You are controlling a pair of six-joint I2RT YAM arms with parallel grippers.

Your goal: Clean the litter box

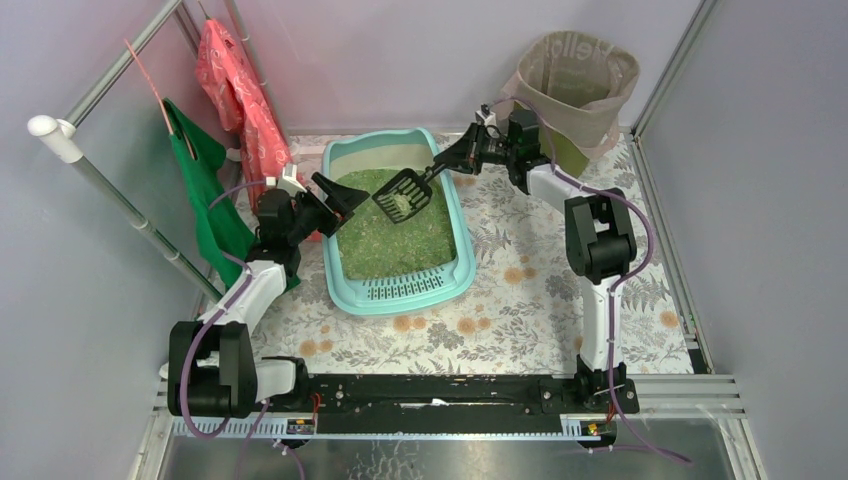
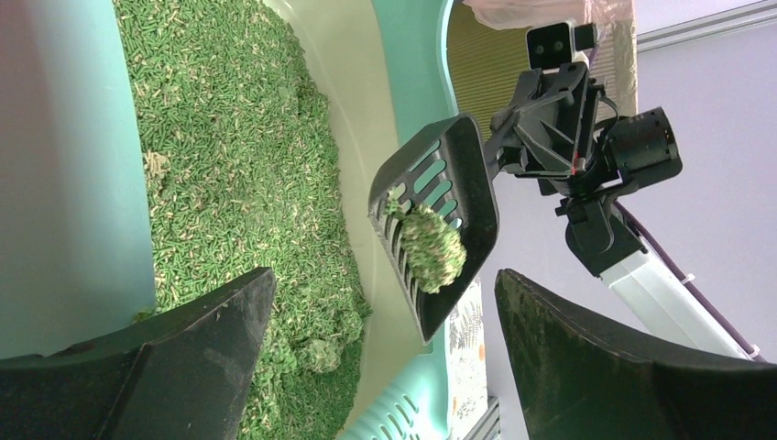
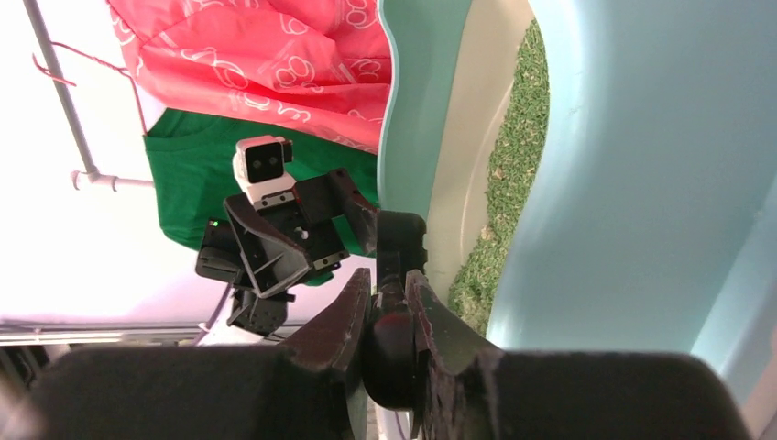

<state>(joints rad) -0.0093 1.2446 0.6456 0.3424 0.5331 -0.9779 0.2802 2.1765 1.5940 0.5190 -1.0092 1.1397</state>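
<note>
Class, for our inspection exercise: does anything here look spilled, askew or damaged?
Nothing stands out. The litter box sits flat, granules inside; the scoop in the right gripper carries one clump above it; no granules show on the floral mat.

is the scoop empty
No, a greenish clump lies in the slotted scoop.

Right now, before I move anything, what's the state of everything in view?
Pale turquoise plastic litter box: uncovered, holds green granules.
Black slotted plastic scoop: raised over the box, carrying a clump.
Round olive bin with beige bag: open.
Right gripper: shut on the scoop handle.
Left gripper: open, empty.
</note>
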